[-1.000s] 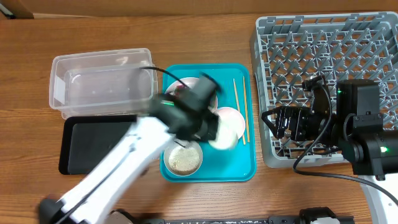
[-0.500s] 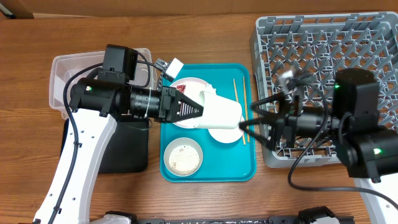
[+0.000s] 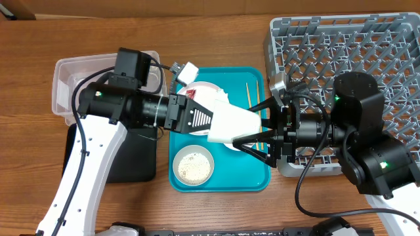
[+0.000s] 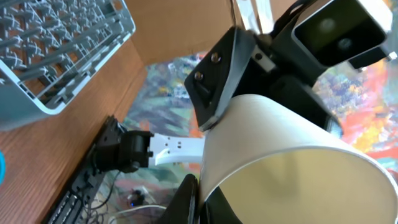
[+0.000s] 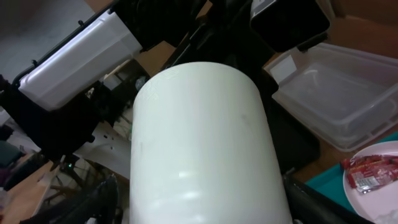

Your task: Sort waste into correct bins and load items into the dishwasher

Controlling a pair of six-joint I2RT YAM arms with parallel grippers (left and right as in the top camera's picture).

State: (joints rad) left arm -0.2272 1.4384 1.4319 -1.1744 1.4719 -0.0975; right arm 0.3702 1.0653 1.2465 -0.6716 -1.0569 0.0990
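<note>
Overhead: the left gripper (image 3: 209, 123) is clenched on the rim end of the white cup (image 3: 233, 124) and holds it on its side in the air above the teal tray (image 3: 257, 178). The right gripper (image 3: 247, 128) faces it from the grey dish rack (image 3: 341, 46) side, jaws spread, one finger above the cup's far end and one below. Whether the pads touch the cup cannot be told from here. Under the cup lie the plate (image 3: 209, 90), the chopsticks (image 3: 249, 95) near the tray's right rim, and a bowl of rice grains (image 3: 192, 166) at the tray's front. The clear tub (image 3: 65, 85) and black tray (image 3: 134, 162) sit to the left, partly under the left arm. Bare table shows along the front and far-left edges.

Left wrist: the cup fills the lower right, its open mouth towards the camera, a view of the inside that the overhead does not give. A right finger (image 4: 221, 81) lies against the cup's outer wall, or very close to it. The rack's corner sits at the upper left, near the table's edge.

Right wrist: the cup's closed base end fills the middle, between two dark fingers (image 5: 93, 208) low in the corners. Only here is the red wrapper (image 5: 370, 169) plain, lying on the plate, with the tub beyond
</note>
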